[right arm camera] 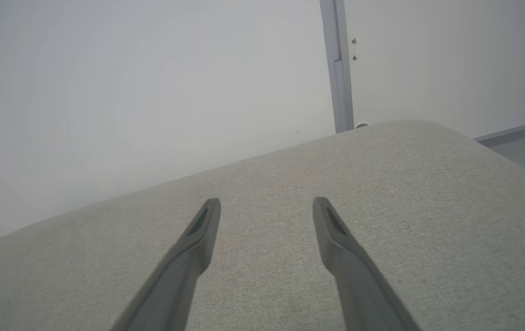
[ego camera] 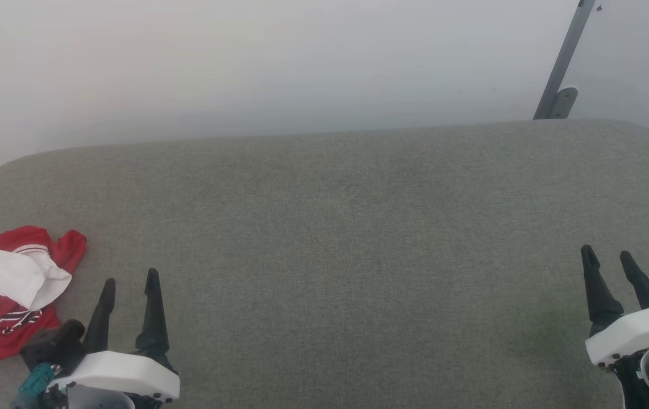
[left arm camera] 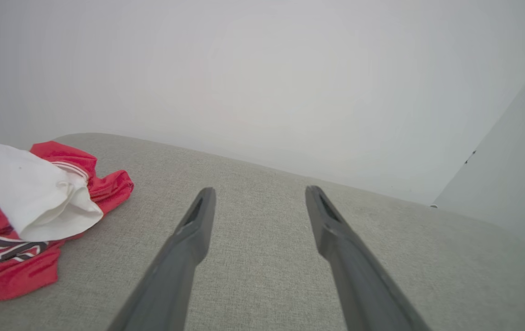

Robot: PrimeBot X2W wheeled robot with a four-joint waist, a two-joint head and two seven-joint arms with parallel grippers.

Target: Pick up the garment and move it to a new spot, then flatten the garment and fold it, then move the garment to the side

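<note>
The left end effector (ego camera: 131,276) sits at about 7 o'clock in the head view. Its two dark fingers are spread apart, hold nothing, and point toward 12 above bare fabric. The left wrist view shows this end effector (left arm camera: 259,190) with a clear gap between the fingers. The right end effector (ego camera: 605,251) is at about 4 o'clock, also parted and empty, and the right wrist view (right arm camera: 267,201) confirms this.

Under both lies the tabletop (ego camera: 336,227), a wide surface with rounded far corners, covered in grey-green woven fabric. Behind it, from 10 to 2 o'clock, stands a plain pale wall (ego camera: 245,62).

The garment (ego camera: 15,295) is crumpled on the tabletop at 8 o'clock, against the left edge of the head view and just beside the left end effector, at its 9 o'clock side, without touching the fingers. It is red, with a white section bunched on top, thin striped trim and a dark printed mark low down. In the left wrist view the garment (left arm camera: 28,216) lies at 9 o'clock of the fingers.

A grey metal strut (ego camera: 564,57) leans against the wall at 1 o'clock, ending in a small rounded bracket (ego camera: 564,101) at the tabletop's far edge.
</note>
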